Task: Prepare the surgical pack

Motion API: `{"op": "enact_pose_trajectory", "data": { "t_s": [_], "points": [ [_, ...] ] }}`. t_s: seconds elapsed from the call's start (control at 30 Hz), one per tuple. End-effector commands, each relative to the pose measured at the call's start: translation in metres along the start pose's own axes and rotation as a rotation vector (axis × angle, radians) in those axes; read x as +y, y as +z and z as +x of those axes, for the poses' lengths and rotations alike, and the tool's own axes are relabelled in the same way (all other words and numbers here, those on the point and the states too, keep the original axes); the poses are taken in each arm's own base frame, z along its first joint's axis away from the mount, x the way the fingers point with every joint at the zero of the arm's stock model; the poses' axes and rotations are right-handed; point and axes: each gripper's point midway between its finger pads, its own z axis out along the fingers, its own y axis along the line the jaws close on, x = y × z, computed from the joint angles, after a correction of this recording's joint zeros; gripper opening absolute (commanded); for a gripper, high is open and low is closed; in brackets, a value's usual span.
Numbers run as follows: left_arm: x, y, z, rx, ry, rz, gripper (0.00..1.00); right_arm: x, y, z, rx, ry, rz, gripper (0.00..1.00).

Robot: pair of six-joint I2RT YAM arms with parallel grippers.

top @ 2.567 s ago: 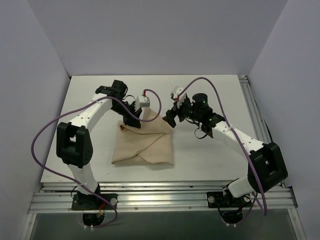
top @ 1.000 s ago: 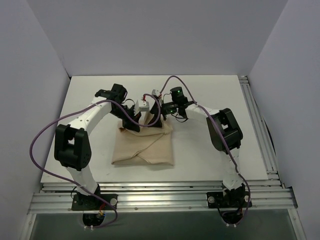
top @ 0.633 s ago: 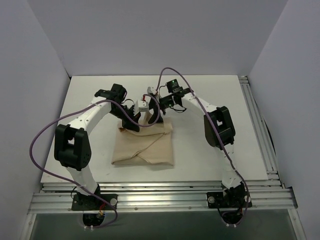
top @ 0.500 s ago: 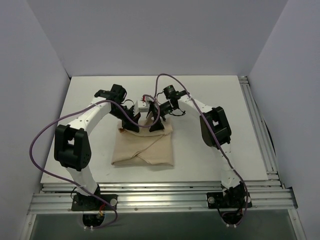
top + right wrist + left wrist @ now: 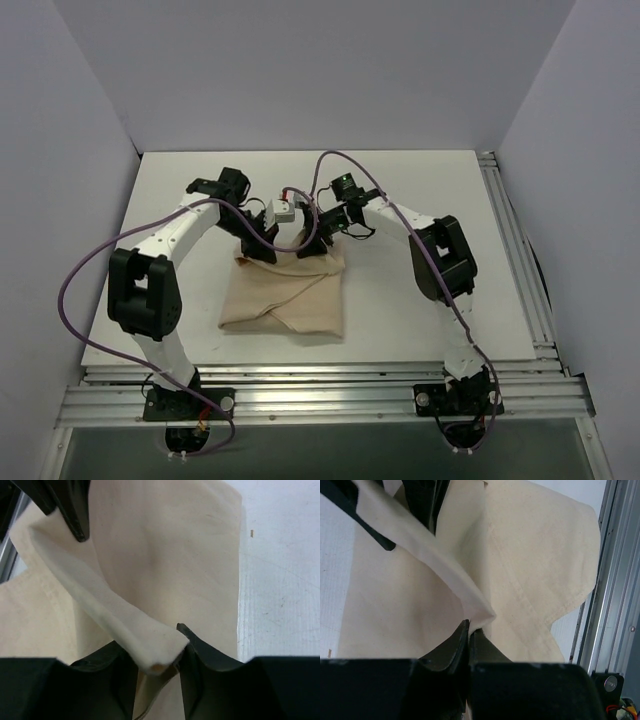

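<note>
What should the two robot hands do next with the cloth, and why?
Probably lift together a little: the left gripper pinches an end of one flap of the tan cloth and the right gripper is closing on the other, so an uneven pull might slip it.

one tan cloth bundle (image 5: 285, 300), two end effectors (image 5: 470, 630) (image 5: 154, 652)

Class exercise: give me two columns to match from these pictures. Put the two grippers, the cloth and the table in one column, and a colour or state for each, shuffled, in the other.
Column one:
1. left gripper
2. right gripper
3. cloth bundle
4. table

Column two:
A. white
B. tan, folded
C. pinched shut on a thin edge of cloth
D. closing around a thick rolled fold of cloth

Pairs: 1-C, 2-D, 3-B, 4-A
</note>
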Motion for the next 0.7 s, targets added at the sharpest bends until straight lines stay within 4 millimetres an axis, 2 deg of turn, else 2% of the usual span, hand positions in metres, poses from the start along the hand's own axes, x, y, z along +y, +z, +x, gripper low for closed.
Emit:
{"op": "enact_pose_trajectory", "data": {
  "t_s": [0.0, 0.03, 0.07, 0.13, 0.23, 0.27, 0.37, 0.47, 0.5, 0.57, 0.6, 0.67],
  "points": [
    [0.004, -0.006, -0.005, -0.015, 0.022, -0.013, 0.08, 0.001, -0.019, -0.073, -0.148, -0.057, 0.109, 0.29],
    [0.006, -0.007, -0.004, -0.011, 0.022, -0.022, 0.08, 0.006, -0.022, -0.077, -0.165, -0.046, 0.13, 0.21],
    [0.008, -0.006, -0.004, -0.013, 0.024, -0.027, 0.08, 0.003, -0.025, -0.09, -0.207, -0.091, 0.157, 0.17],
    [0.01, -0.006, -0.004, -0.012, 0.019, -0.038, 0.1, 0.008, -0.033, -0.105, -0.245, -0.061, 0.195, 0.0],
    [0.012, -0.007, -0.006, -0.017, 0.012, -0.054, 0.16, 0.015, -0.039, -0.109, -0.262, -0.053, 0.23, 0.0],
    [0.013, -0.008, -0.006, -0.02, 0.006, -0.057, 0.17, 0.016, -0.038, -0.102, -0.246, -0.035, 0.246, 0.0],
    [0.011, -0.013, -0.007, -0.035, -0.014, -0.057, 0.24, 0.026, -0.039, -0.101, -0.225, -0.037, 0.259, 0.0],
    [0.006, -0.018, -0.007, -0.058, -0.03, -0.041, 0.25, 0.046, -0.022, -0.085, -0.183, -0.01, 0.243, 0.0],
    [0.006, -0.023, -0.005, -0.064, -0.037, -0.048, 0.25, 0.052, -0.017, -0.071, -0.155, 0.014, 0.246, 0.0],
    [0.003, -0.022, 0.001, -0.066, -0.049, -0.043, 0.25, 0.068, -0.012, -0.068, -0.143, 0.019, 0.238, 0.0],
    [0.002, -0.024, 0.005, -0.065, -0.055, -0.046, 0.25, 0.07, -0.012, -0.063, -0.133, 0.028, 0.263, 0.0],
    [-0.001, -0.021, 0.014, -0.052, -0.07, -0.035, 0.25, 0.089, -0.006, -0.055, -0.112, 0.029, 0.261, 0.0]
  ]
}}
